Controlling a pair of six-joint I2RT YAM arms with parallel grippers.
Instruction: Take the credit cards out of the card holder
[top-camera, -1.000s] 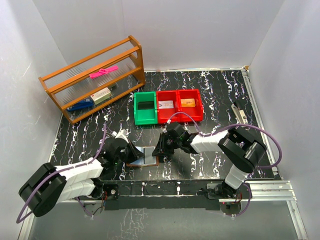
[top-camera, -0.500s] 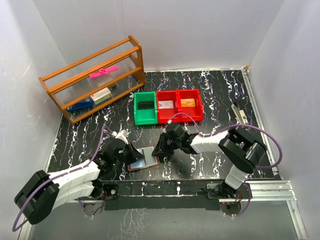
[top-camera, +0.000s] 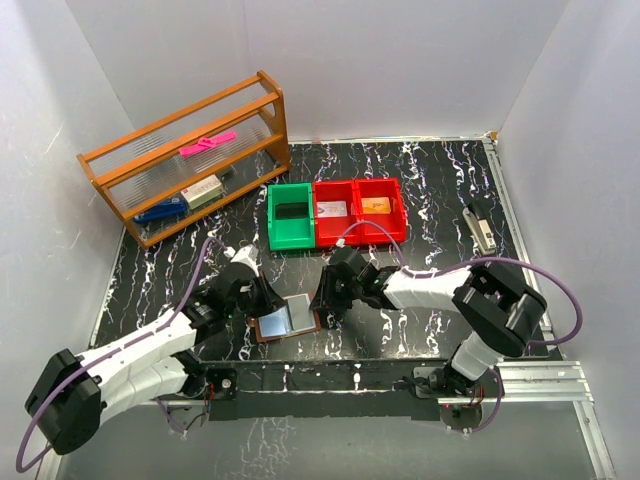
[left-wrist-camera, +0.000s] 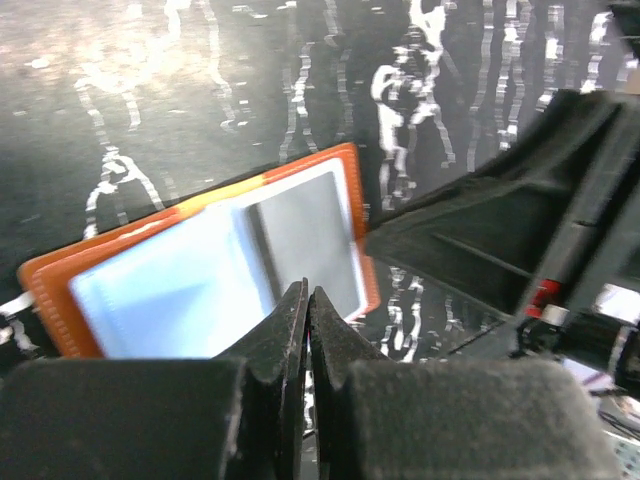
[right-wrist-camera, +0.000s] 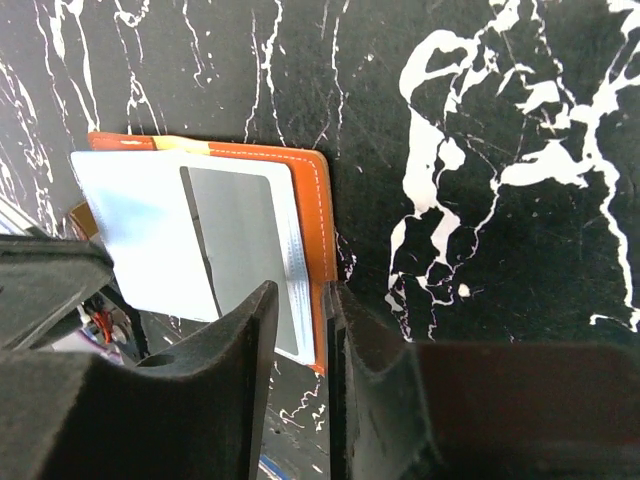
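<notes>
White walls enclose a black, white-veined table with a wooden rack back left.

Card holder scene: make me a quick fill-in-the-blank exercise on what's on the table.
1. The card holder lies spread ____ on the table, its pale inside facing up.
2. Of the three bins behind it, the leftmost bin is ____.
3. The other two bins are ____.
4. The left end effector has its jaws ____.
Missing words: open; green; red; shut.
</notes>
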